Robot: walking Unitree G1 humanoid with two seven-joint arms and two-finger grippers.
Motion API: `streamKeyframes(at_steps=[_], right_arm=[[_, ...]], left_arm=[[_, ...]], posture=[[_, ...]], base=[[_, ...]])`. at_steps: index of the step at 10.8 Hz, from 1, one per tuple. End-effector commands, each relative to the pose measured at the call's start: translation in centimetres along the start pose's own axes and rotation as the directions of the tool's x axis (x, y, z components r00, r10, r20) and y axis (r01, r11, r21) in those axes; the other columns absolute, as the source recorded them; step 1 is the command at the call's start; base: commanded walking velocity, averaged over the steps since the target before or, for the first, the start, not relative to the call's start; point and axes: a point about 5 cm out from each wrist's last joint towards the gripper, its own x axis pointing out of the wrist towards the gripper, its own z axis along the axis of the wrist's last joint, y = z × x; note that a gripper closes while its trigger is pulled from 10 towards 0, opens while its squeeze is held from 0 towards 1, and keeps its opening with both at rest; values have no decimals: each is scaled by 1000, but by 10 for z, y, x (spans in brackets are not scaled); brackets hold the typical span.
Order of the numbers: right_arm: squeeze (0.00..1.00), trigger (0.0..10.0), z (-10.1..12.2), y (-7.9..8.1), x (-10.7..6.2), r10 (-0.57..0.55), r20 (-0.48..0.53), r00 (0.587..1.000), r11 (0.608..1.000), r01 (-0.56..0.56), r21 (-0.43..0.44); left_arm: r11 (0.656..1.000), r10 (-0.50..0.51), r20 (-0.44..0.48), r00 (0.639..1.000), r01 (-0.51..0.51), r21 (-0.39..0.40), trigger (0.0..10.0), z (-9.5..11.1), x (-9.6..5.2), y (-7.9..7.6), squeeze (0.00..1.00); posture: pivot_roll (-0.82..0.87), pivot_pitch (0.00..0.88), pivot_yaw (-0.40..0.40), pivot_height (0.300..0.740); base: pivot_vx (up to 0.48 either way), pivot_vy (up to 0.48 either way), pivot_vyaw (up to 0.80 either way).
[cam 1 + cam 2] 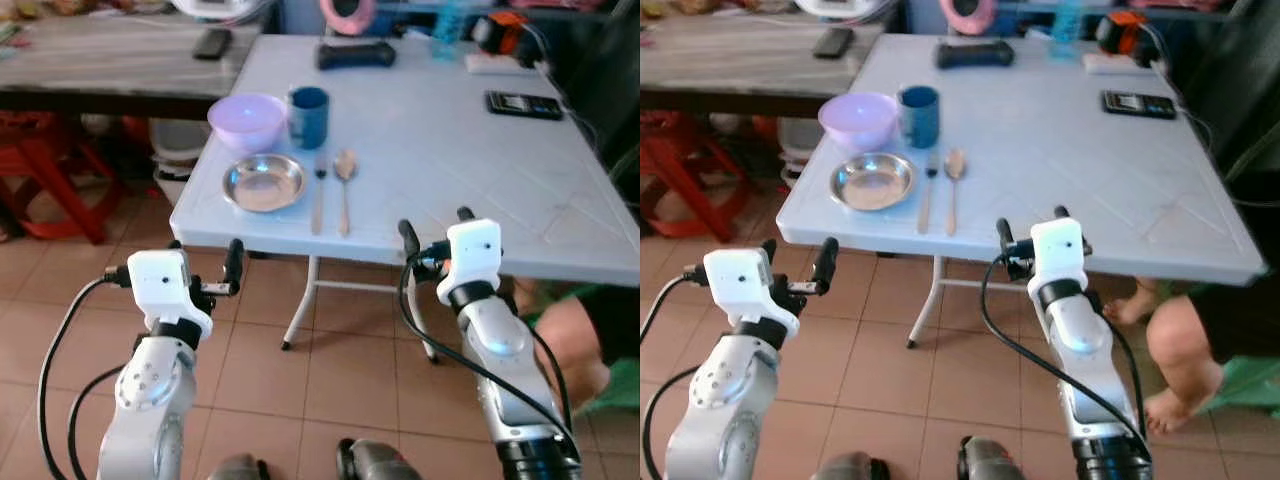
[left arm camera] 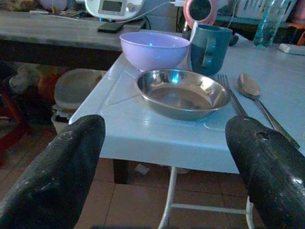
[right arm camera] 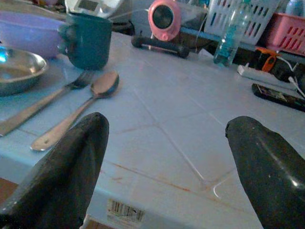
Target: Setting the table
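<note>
Fork (image 1: 319,190) and spoon (image 1: 344,186) (side by side) beyond both jaws.

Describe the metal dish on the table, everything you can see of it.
The metal dish is a shallow round bowl of shiny, steel-like metal with a wide rim, upright and empty. It sits near the front left corner of the light blue table, just in front of the purple bowl, with the fork lying beside it. Neither gripper touches it.
</note>
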Motion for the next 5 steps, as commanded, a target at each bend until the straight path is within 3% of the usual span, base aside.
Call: streamKeyframes(at_steps=[1, 4, 5], right_arm=[[0, 10000, 10, 6, 0, 41, 46, 998, 999, -41, 4], [0, 10000, 15, 12, -1, 102, 75, 992, 995, -101, -19], [0, 10000, 18, 14, -3, 116, 90, 989, 993, -114, -32]], left_arm=[[1000, 0, 8, 1000, 0, -2, 10000, 3, 0, 1, 0], [1000, 8, 10, 1000, -8, -4, 10000, 4, 1, 2, 0], [1000, 9, 11, 1000, -9, -7, 10000, 4, 1, 2, 0]], posture=[[32, 108, 43, 740], [31, 113, 43, 740], [30, 115, 42, 740]], base=[[315, 0, 0], [325, 354, 0], [322, 356, 738]])
